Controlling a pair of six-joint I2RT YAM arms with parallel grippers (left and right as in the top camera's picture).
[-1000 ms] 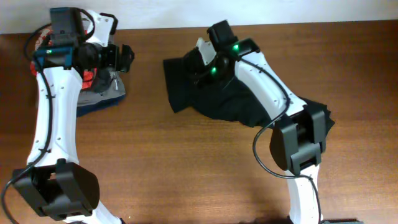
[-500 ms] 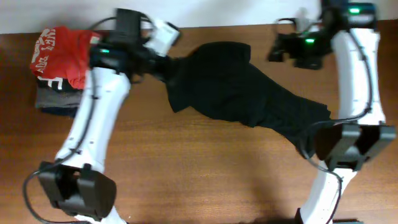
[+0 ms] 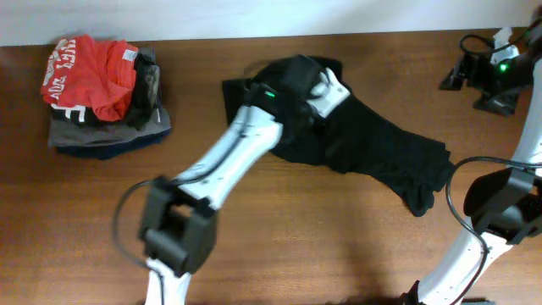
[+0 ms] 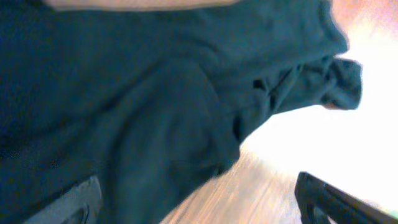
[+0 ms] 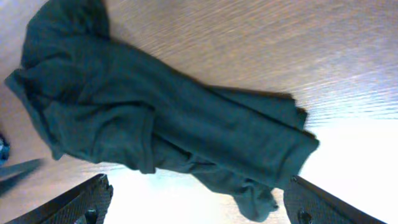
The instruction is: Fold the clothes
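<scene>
On the table (image 3: pixel 296 246), middle to right, the black garment (image 3: pixel 381 152) lies crumpled. Its long axis runs from the far left down to the near right. My left gripper (image 4: pixel 196 205) hangs over its far end, fingers spread wide, gripping nothing; whether it touches the cloth I cannot tell. My right gripper (image 3: pixel 453 78) sits well apart at the far right, spread wide and empty. The left arm (image 3: pixel 246 144) covers part of the cloth, and the left wrist view is blurred.

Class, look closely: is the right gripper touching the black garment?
Apart. The overhead view shows a broad stretch of bare tabletop between the right gripper and the black garment.
</scene>
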